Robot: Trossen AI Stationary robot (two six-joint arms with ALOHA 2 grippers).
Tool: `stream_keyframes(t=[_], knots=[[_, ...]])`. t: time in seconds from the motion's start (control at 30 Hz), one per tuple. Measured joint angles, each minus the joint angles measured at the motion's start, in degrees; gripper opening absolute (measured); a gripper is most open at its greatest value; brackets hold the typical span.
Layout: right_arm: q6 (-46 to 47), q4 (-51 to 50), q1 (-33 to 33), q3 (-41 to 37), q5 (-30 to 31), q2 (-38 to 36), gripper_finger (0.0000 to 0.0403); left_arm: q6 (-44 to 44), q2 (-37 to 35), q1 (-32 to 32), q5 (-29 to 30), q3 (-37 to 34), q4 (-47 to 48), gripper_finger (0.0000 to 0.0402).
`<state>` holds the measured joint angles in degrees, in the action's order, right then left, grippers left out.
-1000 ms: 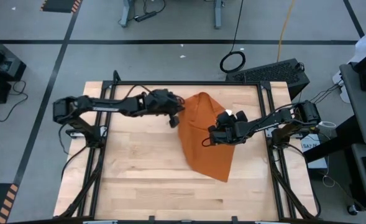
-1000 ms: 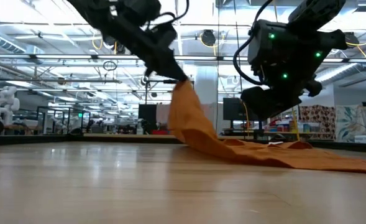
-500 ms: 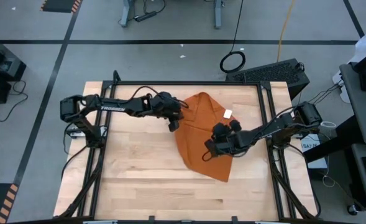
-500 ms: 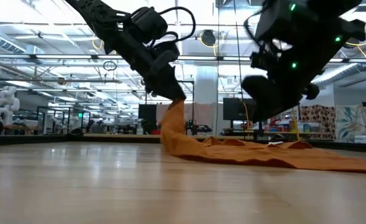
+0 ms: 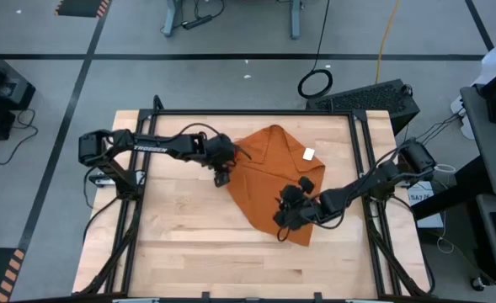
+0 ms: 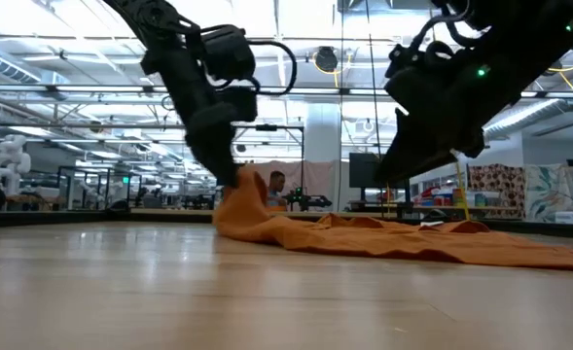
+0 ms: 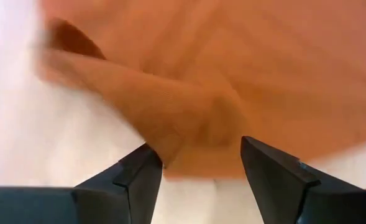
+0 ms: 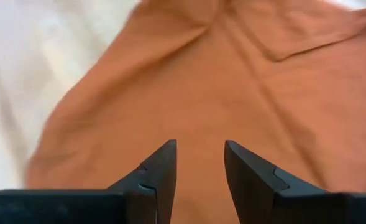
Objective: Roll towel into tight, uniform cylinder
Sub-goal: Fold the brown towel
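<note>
Grey floor (image 5: 231,34) with dark tape lines, coiled cable (image 5: 315,83), wooden surface (image 5: 189,244), bright ceiling lights (image 6: 305,15), workshop racks behind.

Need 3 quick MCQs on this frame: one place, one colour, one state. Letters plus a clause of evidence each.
1. Where is the left pincer?
A. at the towel's left edge
B. off the table
C. on the white tag

2. What colour is the towel?
A. blue
B. rust-orange
C. grey

3. How does the towel lie?
A. rolled into a tight cylinder
B. spread out with loose folds
C. hanging off the table

Answers:
1 A: the high view puts it at the cloth's left edge, and its wrist view shows a bunched fold just ahead of its parted fingers.
2 B: orange in every view.
3 B: it is mostly flat with a raised hump at the left; the right pincer is over its near part.
</note>
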<state>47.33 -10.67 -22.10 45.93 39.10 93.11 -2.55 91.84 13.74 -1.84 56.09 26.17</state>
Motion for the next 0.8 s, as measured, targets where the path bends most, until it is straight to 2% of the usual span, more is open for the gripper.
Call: stream_keyframes(t=[0.1, 0.23, 0.43, 0.53, 0.73, 0.8], knots=[[-0.59, 3.34, -0.91, 0.00, -2.37, 1.48, 0.0125, -1.18, -1.19, -1.99, -0.11, -1.35, 3.13, 0.0222], [-1.08, 7.76, -2.63, 0.00, -3.31, 4.38, 0.0125, -3.08, -1.75, -4.45, 3.75, -4.06, 5.89, 0.0222], [-3.20, 14.87, -4.59, 0.00, -3.31, 9.40, 0.0125, -4.15, -1.58, -6.16, 4.74, -9.07, -0.95, 0.0196], [-3.47, 16.75, -4.72, 0.00, -3.11, 11.03, 0.0125, -4.24, -1.54, -6.38, 3.29, -11.47, -9.93, 0.0153], [-3.45, 17.65, -4.65, 0.00, -2.91, 11.77, 0.0125, -4.40, -1.54, -6.38, 1.26, -11.95, -23.16, 0.0029], [-3.54, 18.94, -4.65, 0.00, -2.46, 11.77, 0.0125, -4.12, -1.54, -6.20, 1.28, -11.95, -29.61, 0.0009]])
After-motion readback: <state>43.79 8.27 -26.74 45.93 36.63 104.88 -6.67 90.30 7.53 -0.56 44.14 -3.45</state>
